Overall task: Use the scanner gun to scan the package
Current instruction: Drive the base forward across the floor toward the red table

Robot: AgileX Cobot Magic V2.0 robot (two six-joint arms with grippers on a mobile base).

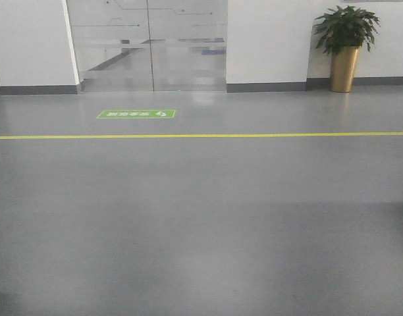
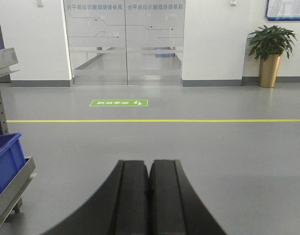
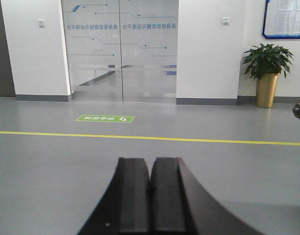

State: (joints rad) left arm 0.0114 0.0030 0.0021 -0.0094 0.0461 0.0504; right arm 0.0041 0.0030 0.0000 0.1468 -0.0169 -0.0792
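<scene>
No package and no scanner gun show in any view. My left gripper (image 2: 149, 164) is shut and empty, its two black fingers pressed together, pointing out over bare grey floor. My right gripper (image 3: 150, 161) is likewise shut and empty, pointing across the floor toward the glass doors. Neither arm shows in the front-facing view.
A grey floor with a yellow line (image 1: 201, 135) and a green floor sticker (image 1: 136, 114) lies ahead. Glass doors (image 1: 149, 43) stand in the far wall. A potted plant in a gold pot (image 1: 344, 66) is at far right. A metal shelf rack with a blue bin (image 2: 5, 164) is at my left.
</scene>
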